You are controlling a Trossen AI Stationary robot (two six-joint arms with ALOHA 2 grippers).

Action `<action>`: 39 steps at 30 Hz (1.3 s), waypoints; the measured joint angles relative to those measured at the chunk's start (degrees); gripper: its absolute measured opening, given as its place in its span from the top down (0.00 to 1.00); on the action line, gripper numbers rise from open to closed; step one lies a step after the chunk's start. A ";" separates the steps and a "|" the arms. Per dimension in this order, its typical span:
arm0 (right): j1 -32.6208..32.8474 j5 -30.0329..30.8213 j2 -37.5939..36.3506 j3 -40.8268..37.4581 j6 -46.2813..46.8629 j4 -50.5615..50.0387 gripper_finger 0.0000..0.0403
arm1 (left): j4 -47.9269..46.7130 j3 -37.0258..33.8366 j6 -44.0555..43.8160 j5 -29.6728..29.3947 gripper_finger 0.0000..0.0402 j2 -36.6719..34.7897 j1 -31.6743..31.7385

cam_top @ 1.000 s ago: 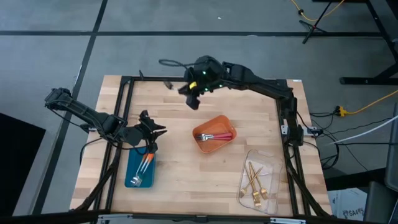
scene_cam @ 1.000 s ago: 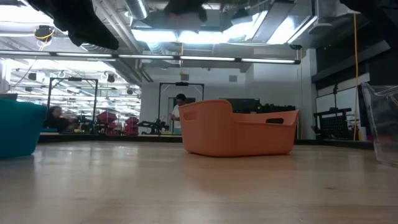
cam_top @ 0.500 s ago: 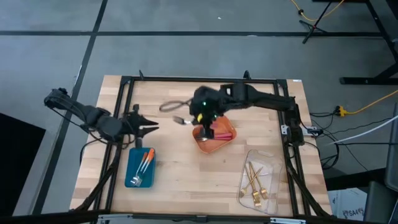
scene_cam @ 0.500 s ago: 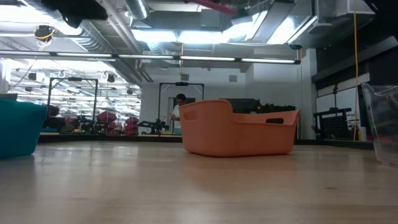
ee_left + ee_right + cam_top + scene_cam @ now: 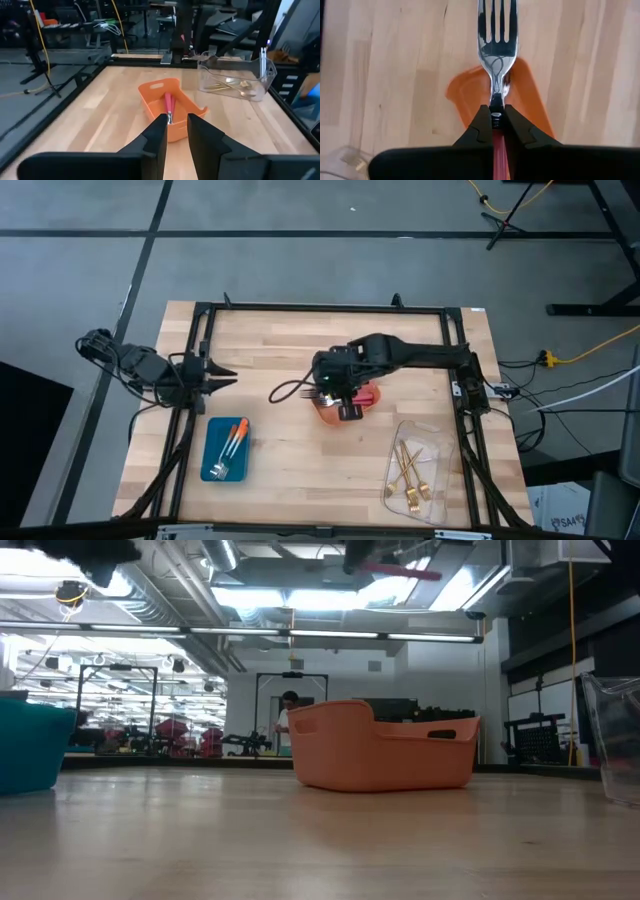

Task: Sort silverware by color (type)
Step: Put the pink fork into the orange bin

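Right wrist view: a pink-handled fork (image 5: pixel 496 45) is pinched in the right gripper (image 5: pixel 495 120); it should be lowered level into the orange tray (image 5: pixel 532 95) before release.

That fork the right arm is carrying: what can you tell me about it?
The fork has a shiny silver head with four tines and a pink-red handle. The right gripper is shut on it near where the metal neck meets the handle, so the tines stick out ahead of the fingers. It hangs in the air above the orange tray, touching nothing but the fingers. In the low view it shows high up, roughly level.
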 joint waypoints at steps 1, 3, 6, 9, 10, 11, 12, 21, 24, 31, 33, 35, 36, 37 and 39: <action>-0.08 -0.02 0.00 -0.96 0.01 -0.41 0.99 | 0.63 -1.76 -0.75 0.01 0.83 -1.55 0.00; -0.11 0.00 0.13 -3.10 -0.30 -0.60 0.99 | 3.26 -5.29 -1.22 0.07 0.83 -4.48 0.00; -0.14 0.00 0.09 -6.57 -1.46 0.23 0.99 | 8.23 -9.96 -1.30 0.02 0.83 -8.66 0.00; -0.15 0.00 0.11 -9.94 -1.63 0.71 0.99 | 11.71 -13.87 -1.07 0.04 0.83 -11.97 0.00; -0.15 0.00 0.11 -10.92 -1.69 1.06 0.99 | 12.08 -14.73 -1.04 0.06 0.83 -12.90 0.00; -0.15 0.00 0.11 -11.75 -1.76 1.18 0.99 | 12.09 -15.40 -1.00 0.03 0.83 -13.80 0.00; -0.15 -0.01 0.11 -12.62 -1.78 1.17 0.99 | 12.14 -16.02 -0.93 -0.04 0.83 -14.67 0.00; -0.15 -0.46 0.02 -18.76 -1.81 4.18 0.99 | 12.57 -17.81 4.84 -1.52 0.83 -17.20 2.03; -0.15 -0.46 0.07 -19.83 -1.82 4.12 1.00 | 13.88 -18.23 5.28 -0.11 0.83 -17.20 3.92; -0.96 0.22 0.04 -21.51 -3.40 4.42 0.99 | 26.12 -22.89 10.03 7.96 0.83 -17.21 8.76; -1.54 0.55 0.04 -21.97 -3.47 4.44 0.99 | 26.12 -23.24 10.05 9.15 0.83 -17.21 10.03; -2.44 0.85 0.04 -22.79 -3.49 4.36 0.99 | 26.10 -23.70 10.05 9.85 0.83 -17.21 11.22; -2.94 1.13 0.04 -23.31 -3.49 4.44 0.99 | 26.02 -23.85 10.35 10.39 0.83 -17.20 11.74; -3.42 1.45 0.04 -23.90 -3.51 4.34 0.99 | 26.03 -23.91 10.89 10.94 0.83 -17.20 12.22; -4.41 1.66 0.04 -25.06 -3.59 4.41 0.99 | 26.08 -24.00 11.78 12.31 0.83 -17.21 13.06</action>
